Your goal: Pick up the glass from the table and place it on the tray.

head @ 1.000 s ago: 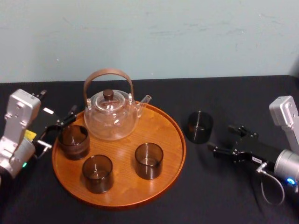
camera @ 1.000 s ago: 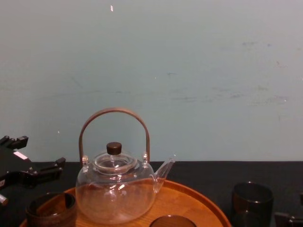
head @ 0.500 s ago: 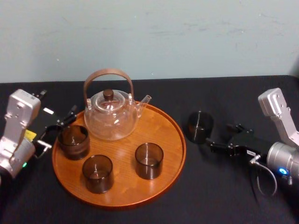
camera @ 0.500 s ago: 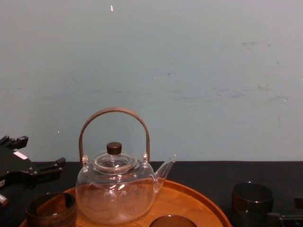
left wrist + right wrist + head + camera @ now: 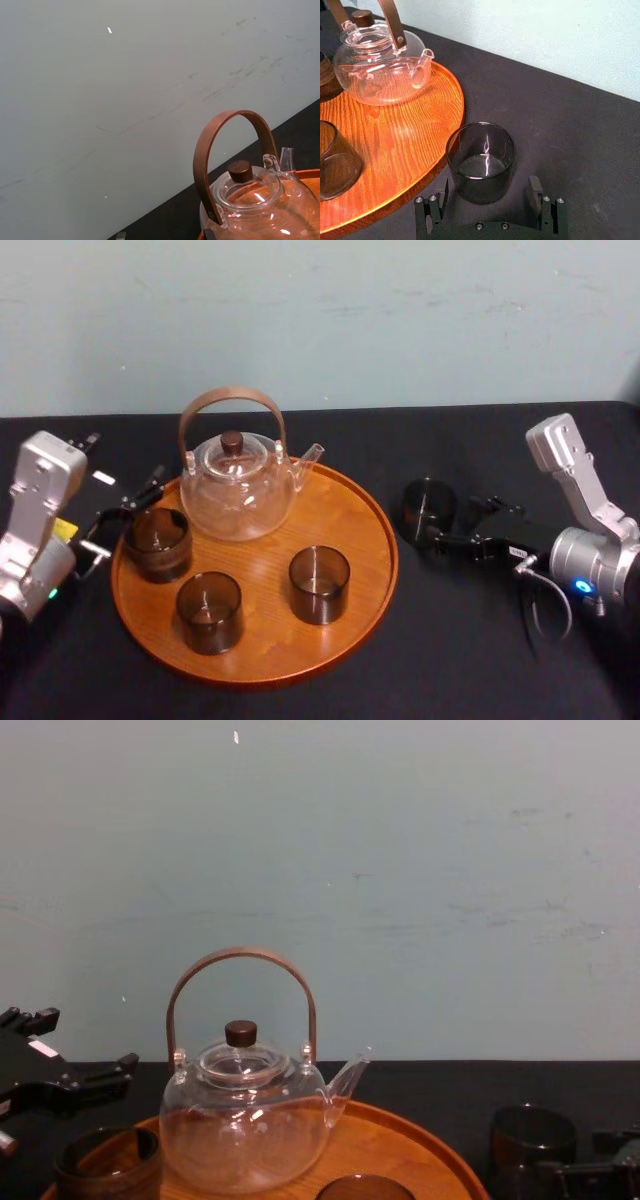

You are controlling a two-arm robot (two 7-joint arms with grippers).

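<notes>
Right end effector (image 5: 489,186) advanced — straddling glass (image 5: 480,159), empty

Bare wood lies free along the right side of the tray (image 5: 352,502), just across its low rim from the glass (image 5: 428,508) on the table (image 5: 470,640). The teapot (image 5: 238,490), with its tall arched handle, blocks the tray's back; the left cup (image 5: 158,542), front cup (image 5: 209,611) and middle cup (image 5: 319,584) fill the rest. The right gripper (image 5: 450,523) flanks the glass with parted fingers, black tabletop free behind it.
</notes>
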